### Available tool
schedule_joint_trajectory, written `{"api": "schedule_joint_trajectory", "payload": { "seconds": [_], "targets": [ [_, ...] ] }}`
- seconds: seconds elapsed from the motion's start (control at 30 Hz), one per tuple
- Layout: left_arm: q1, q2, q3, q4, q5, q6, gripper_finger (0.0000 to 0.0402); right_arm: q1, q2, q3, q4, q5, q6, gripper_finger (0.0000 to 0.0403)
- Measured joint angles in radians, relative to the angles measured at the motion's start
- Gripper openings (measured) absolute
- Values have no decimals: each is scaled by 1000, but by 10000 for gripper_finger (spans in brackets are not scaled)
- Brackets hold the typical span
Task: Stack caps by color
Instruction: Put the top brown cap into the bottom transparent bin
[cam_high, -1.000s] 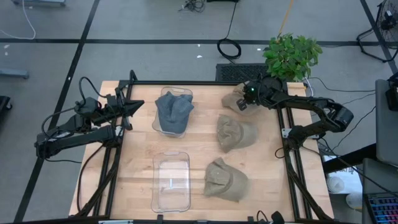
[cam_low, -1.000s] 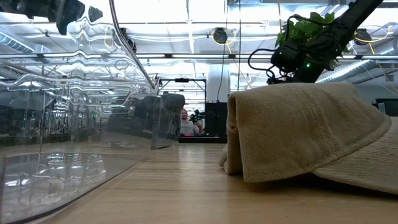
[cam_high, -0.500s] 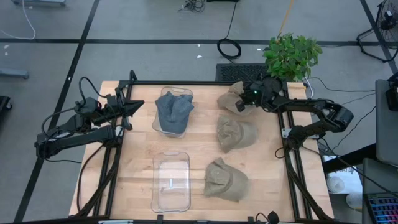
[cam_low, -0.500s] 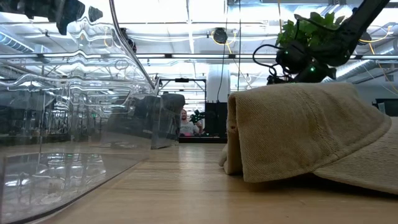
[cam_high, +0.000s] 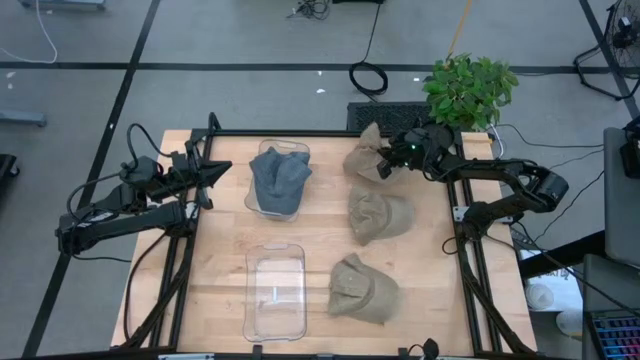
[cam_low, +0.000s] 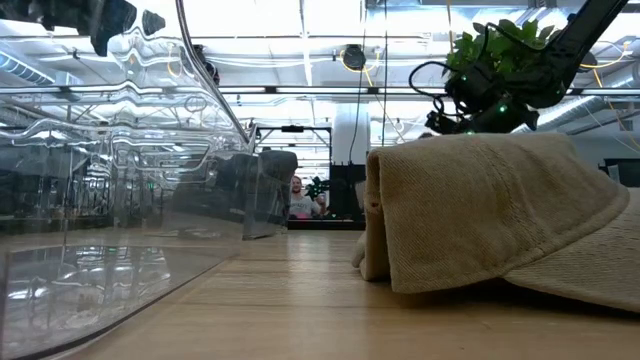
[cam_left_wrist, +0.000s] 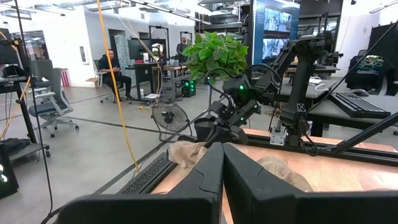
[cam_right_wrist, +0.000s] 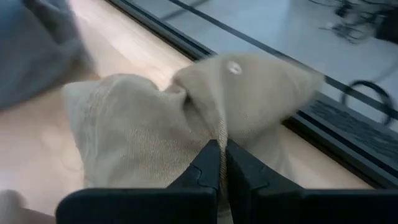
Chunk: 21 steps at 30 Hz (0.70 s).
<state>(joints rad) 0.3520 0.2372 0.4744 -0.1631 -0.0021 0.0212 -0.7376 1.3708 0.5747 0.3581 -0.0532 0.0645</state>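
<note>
My right gripper (cam_high: 384, 165) (cam_right_wrist: 219, 149) is shut on a tan cap (cam_high: 361, 157) (cam_right_wrist: 149, 118) at the table's far edge, right of the middle. Two more tan caps (cam_high: 378, 212) (cam_high: 362, 290) lie flat on the table nearer to me. The nearest one (cam_low: 490, 210) fills the right of the low view. Blue-grey caps (cam_high: 279, 178) rest in the far clear bin (cam_high: 262, 207). My left gripper (cam_high: 226, 172) (cam_left_wrist: 222, 149) waits shut over the table's left edge and touches nothing. My right gripper pinches a bunched fold of the tan cap's crown (cam_right_wrist: 214, 127) between its two fingers, just below the top button (cam_right_wrist: 234, 67). The fingers come from the table's right, slanting down. The cloth gathers toward the fingers. Whether the cap's lower edge rests on the table, I cannot tell.
An empty clear bin (cam_high: 275, 290) stands at the near middle and its wall (cam_low: 120, 200) fills the left of the low view. A potted plant (cam_high: 468, 88) stands beyond the far right corner. Black frame rails run along the table's edges.
My right gripper has tipped up from a steep downward slant toward level, staying shut on the tan cap. The cap's crown has been drawn up off the table and now stands bunched, a little farther toward the table's left and far edge.
</note>
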Motion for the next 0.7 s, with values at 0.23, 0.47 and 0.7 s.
{"api": "schedule_joint_trajectory", "payload": {
  "seconds": [0.23, 0.47, 0.7],
  "targets": [
    [0, 0, 0, 0, 0, 0, 17, 49, 0, 0, 101, -57, 21, 4],
    [0, 0, 0, 0, 0, 0, 17, 125, -6, 0, 154, -57, 4, 4],
    [0, 0, 0, 0, 0, 0, 17, 217, -57, 0, 154, -56, 2, 4]
  ]
}}
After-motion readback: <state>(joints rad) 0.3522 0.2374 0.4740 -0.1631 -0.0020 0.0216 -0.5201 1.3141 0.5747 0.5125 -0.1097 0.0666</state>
